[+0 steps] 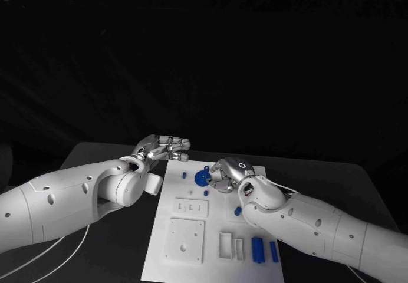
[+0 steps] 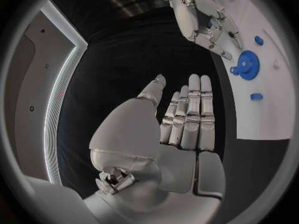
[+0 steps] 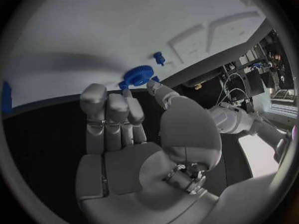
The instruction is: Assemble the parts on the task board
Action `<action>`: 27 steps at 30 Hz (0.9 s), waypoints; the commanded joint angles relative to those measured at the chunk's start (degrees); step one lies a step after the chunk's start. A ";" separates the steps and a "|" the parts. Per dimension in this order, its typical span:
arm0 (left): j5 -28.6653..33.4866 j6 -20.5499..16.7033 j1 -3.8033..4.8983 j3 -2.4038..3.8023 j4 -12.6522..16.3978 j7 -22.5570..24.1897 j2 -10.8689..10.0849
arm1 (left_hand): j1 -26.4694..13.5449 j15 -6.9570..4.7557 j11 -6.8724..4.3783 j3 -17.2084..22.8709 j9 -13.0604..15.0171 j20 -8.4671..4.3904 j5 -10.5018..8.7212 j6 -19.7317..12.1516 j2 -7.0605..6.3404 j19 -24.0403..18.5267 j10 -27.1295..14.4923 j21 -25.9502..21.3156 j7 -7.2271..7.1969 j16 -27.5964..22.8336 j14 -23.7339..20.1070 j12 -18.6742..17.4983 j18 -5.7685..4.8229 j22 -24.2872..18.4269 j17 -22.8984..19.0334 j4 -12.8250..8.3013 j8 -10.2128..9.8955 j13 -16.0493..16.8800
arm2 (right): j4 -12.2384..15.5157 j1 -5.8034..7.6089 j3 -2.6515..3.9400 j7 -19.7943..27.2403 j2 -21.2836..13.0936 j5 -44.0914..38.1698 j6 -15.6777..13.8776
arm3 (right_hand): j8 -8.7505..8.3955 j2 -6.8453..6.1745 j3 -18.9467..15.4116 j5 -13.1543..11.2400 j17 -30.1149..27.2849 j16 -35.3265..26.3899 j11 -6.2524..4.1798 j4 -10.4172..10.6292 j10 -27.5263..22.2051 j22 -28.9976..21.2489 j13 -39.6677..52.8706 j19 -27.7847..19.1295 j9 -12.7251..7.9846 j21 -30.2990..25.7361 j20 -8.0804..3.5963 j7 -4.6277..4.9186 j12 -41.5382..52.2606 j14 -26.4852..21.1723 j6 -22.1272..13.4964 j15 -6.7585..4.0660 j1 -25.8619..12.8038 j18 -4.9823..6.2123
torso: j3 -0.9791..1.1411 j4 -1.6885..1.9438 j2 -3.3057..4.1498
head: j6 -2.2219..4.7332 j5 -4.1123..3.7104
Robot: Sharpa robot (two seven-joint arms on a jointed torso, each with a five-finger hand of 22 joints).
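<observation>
Overhead, the right hand (image 1: pixel 228 175) sits above the upper middle of the task board (image 1: pixel 170 259), fingers curled downward just beside a blue gear (image 1: pixel 202 177). From the right wrist, its fingertips (image 3: pixel 126 91) lie against the gear's (image 3: pixel 138 75) rim, thumb close on the other side; whether it truly grips the gear or only touches it cannot be told. The left hand (image 1: pixel 163 148) hovers off the board's far left corner over the black table (image 1: pixel 357 183), fingers straight and side by side, thumb apart, holding nothing; the left wrist view shows its flat palm (image 2: pixel 187 119) with the board's edge (image 2: pixel 274 119) beside it.

On the board, a small blue part (image 1: pixel 184 175) lies just left of the gear, another (image 1: pixel 207 192) just below it, and a third (image 1: pixel 237 210) beside the right forearm. Two blue bars (image 1: pixel 257 249) (image 1: pixel 273 251) stand upright-lying near the board's lower right, next to white rectangular frames (image 1: pixel 225 245). A square white plate (image 1: pixel 186 240) and a smaller one (image 1: pixel 191 207) occupy the lower left.
</observation>
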 commanded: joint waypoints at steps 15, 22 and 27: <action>-0.14 0.66 -0.25 0.03 -0.81 1.27 -0.95 | 0.04 0.13 -0.07 -0.30 0.03 0.23 -0.26 0.70 0.33 0.09 0.31 -0.08 -0.21 -0.27 -0.14 0.02 -0.27 -0.25 -0.06 -0.21 0.13 0.07 | 7.68 -0.20 6.73 15.96 -13.82 18.48 3.75 | -0.19 0.80 -8.97 -0.72 -1.08 -0.87 0.46 -4.92 -0.31 0.27 0.93 2.94 0.04 -1.44 0.38 0.58 -0.45 -0.33 -0.22 0.08 9.37 0.09 | 1.47 -2.16 -0.86 | 0.50 0.76; -0.19 0.96 -0.68 0.03 -1.13 2.61 -1.30 | -0.08 -0.20 -0.71 0.91 0.00 -0.15 -0.18 1.43 0.13 0.12 2.67 0.23 -0.53 -0.28 0.10 -0.01 -0.52 -0.09 -0.06 -0.26 0.10 0.05 | 4.83 -1.17 7.70 24.35 -17.63 24.25 6.80 | -0.14 2.32 -15.66 2.96 -0.41 -1.04 0.63 -7.93 -0.81 0.80 0.61 2.94 0.04 -1.90 0.47 0.91 -0.89 -0.35 -1.58 0.21 11.88 0.16 | 2.31 -3.01 -1.16 | 0.46 0.87; -0.30 1.31 -0.98 0.03 -1.38 2.87 -1.40 | -0.10 -0.32 -1.01 1.63 0.00 -0.28 -0.31 1.48 -0.19 0.07 3.75 0.38 -0.63 -0.31 0.17 -0.01 -0.63 -0.01 -0.06 -0.31 0.10 0.06 | 1.92 -1.70 7.89 26.79 -18.42 25.32 8.14 | -0.21 2.91 -18.37 3.53 0.02 -1.15 0.67 -9.20 -1.21 1.34 0.37 2.93 0.02 -2.13 0.61 1.19 -1.25 -0.30 -2.69 0.33 13.26 0.29 | 2.83 -3.32 -1.24 | 0.35 0.97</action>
